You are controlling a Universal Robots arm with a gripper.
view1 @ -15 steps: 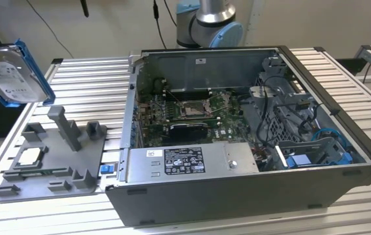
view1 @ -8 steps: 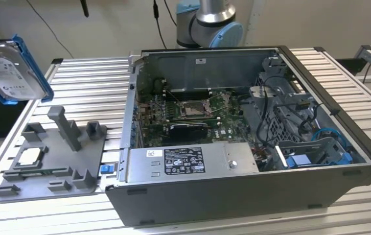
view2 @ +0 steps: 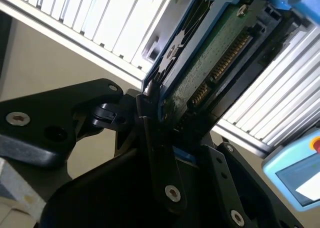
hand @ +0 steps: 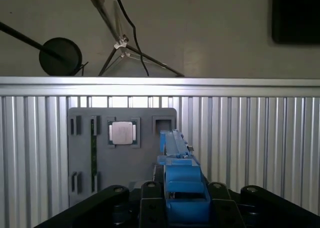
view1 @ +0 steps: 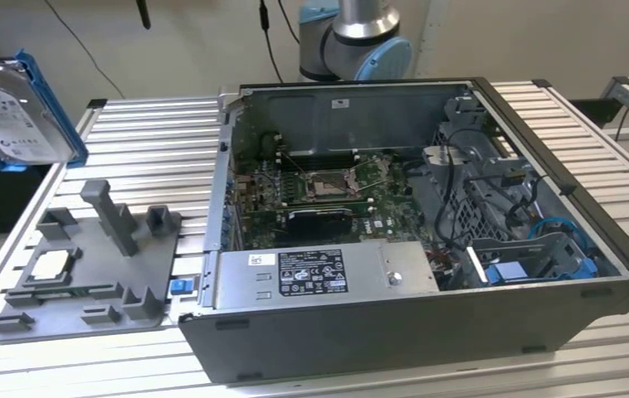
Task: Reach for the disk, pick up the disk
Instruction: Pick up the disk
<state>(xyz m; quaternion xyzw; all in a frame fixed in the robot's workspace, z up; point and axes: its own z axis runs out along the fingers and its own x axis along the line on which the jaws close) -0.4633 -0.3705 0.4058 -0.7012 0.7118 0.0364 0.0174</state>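
One disk clamped between gripper fingers (in air, clear of table).

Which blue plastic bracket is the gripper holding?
The one framing the silver-grey labelled hard drive, raised at the exterior view's left. The other blue bracket sits inside the open grey computer case.

- Soft, even room light falls here; the slatted table shines pale and shadows stay faint.
- The computer case is dim inside.
- In the second wrist view the disk looks blurred, with the slats behind it glaring white.
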